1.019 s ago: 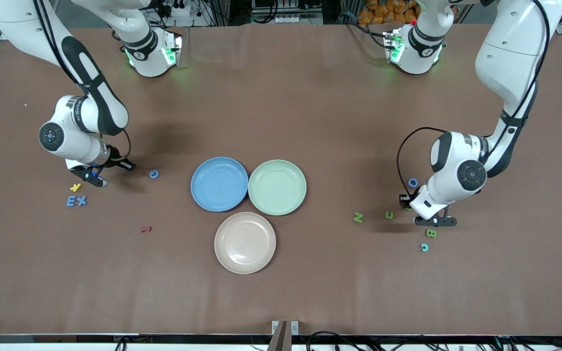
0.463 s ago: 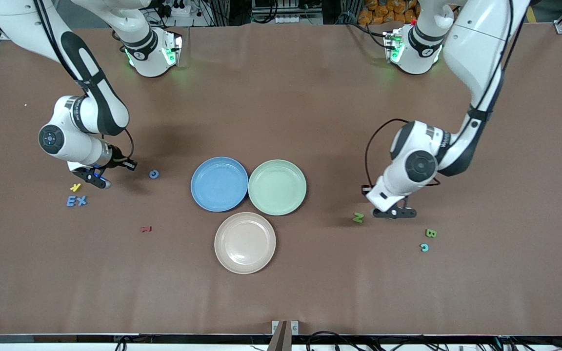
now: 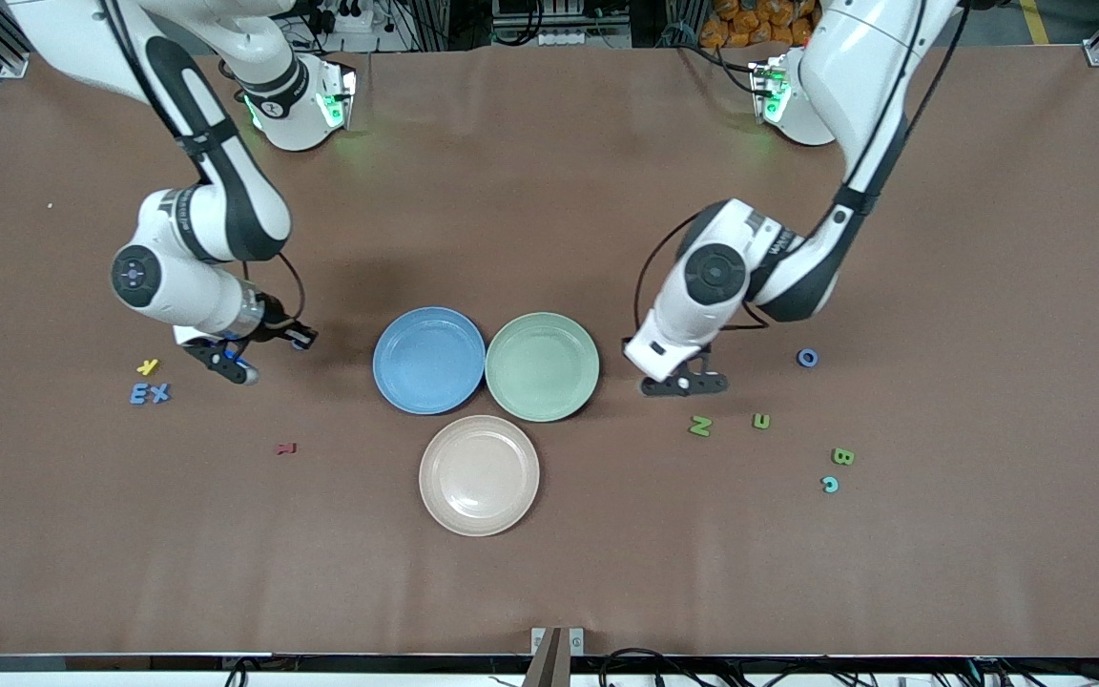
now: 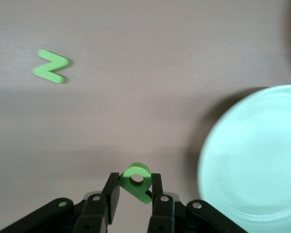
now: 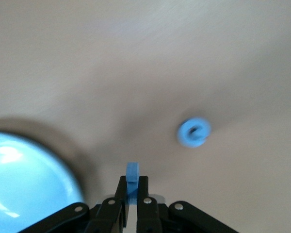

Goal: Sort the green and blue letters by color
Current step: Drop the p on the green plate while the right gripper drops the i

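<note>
A brown worktop (image 3: 549, 592) carries a blue plate (image 3: 428, 360), a green plate (image 3: 542, 366) and a beige plate (image 3: 479, 474), with cables and equipment along the robots' edge. The left gripper (image 4: 133, 190), jaws clamped on a green letter (image 4: 136, 180), has travelled from the loose green letters (image 3: 699, 426) to just beside the green plate. The right gripper (image 5: 132, 190), jaws clenched on a blue letter (image 5: 132, 174), has lifted and shifted toward the blue plate, away from the blue letters (image 3: 150, 392).

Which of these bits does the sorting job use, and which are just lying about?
In the job:
- green letter in the left pincer
- blue letter in the right pincer
- green N
- blue E and X
- blue ring letter
- blue plate
- green plate

Lying about:
- yellow letter
- dark red letter
- beige plate
</note>
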